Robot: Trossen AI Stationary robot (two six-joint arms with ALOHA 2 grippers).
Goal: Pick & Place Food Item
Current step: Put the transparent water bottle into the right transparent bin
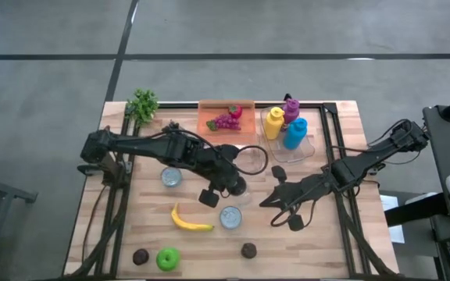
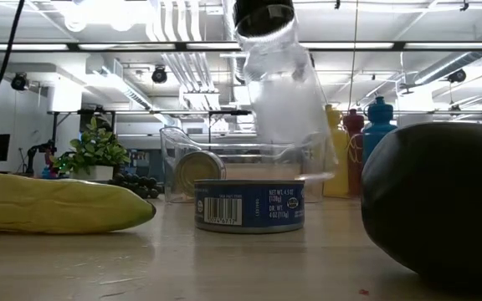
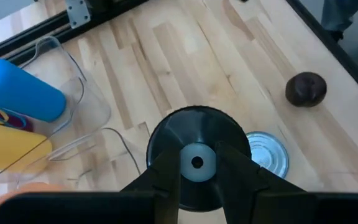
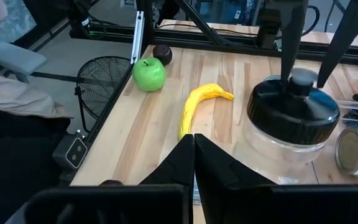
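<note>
Holding jar [image 4: 293, 121], left pincer [image 3: 196, 163].

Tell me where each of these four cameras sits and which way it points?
High view: above, straight down on the table, both arms.
Low view: at tabletop height, level across a can to the lifted jar.
Left wrist view: on the left arm, down past its fingers pinching the jar's lid knob.
Right wrist view: on the right arm, past its shut fingers toward the banana.
The banana and jar appear in several.
</note>
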